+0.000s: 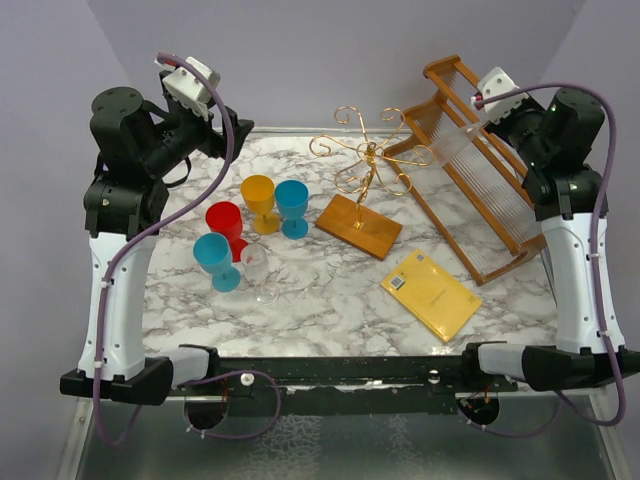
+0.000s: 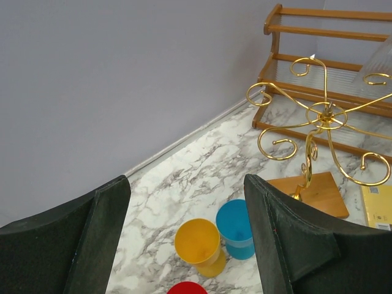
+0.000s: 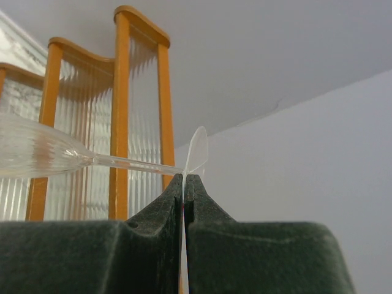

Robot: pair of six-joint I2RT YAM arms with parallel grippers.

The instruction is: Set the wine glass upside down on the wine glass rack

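We are seeing grey walls enclosing the marble counter [image 1: 330,290]. The wine glass rack [image 1: 365,175] is standing mid-counter. Our right tool [image 3: 184,184] is pinching the wine glass [image 3: 37,150] by its foot, the bowl running off-frame. Our left tool [image 2: 184,233] is gaping, empty.

Two arms with white lower shells, black joints, purple cables looping alongside (white wrist cameras), dark wedge-shaped left tool [image 2: 187,236] fingers
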